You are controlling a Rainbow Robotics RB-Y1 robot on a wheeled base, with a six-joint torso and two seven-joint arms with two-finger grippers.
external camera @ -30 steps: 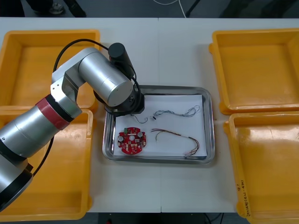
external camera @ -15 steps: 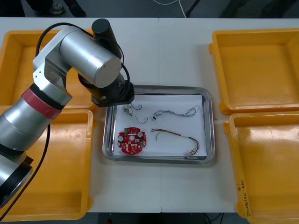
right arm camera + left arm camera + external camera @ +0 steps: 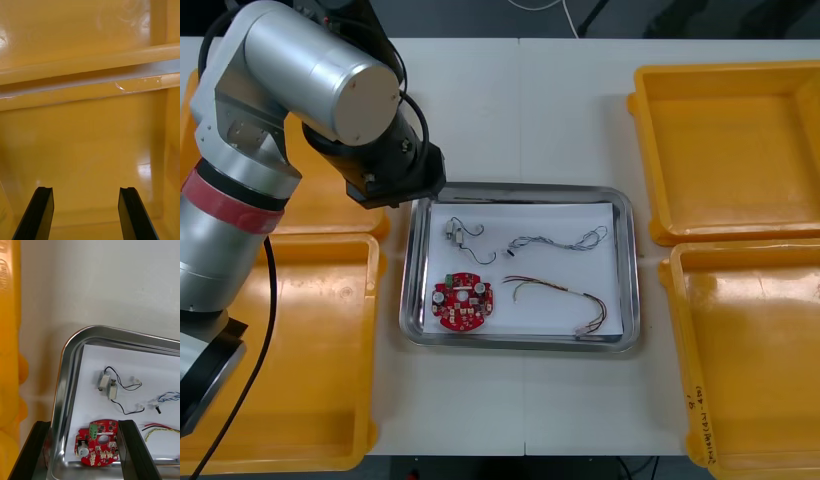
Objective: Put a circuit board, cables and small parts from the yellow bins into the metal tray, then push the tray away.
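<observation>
**Operator:** List the tray for me.

**Clerk:** Item one: your shallow shiny metal tray, white inside, mid-bench between the rectangular yellow plastic bins. Contents:
- round red circuit board, near-left corner
- small metal parts on thin black leads, far left
- twisted blue-and-white cable, far middle
- red-and-yellow cable, near right

All lie flat and apart, with nothing draped over the rim, so I judge the load fit to slide.

**Operator:** And the hands?

**Clerk:** Your left hand hangs over the tray's far-left corner, fingers wide apart, gripping nothing. Your right hand is likewise spread and empty above a bin floor; which bin, I cannot tell.

**Operator:** Room to push?

**Clerk:** The light bench beyond the tray's far rim is bare to its far edge. Bins flank both sides closely, so you would keep the push straight. The near rim looks the likely contact edge.
</observation>
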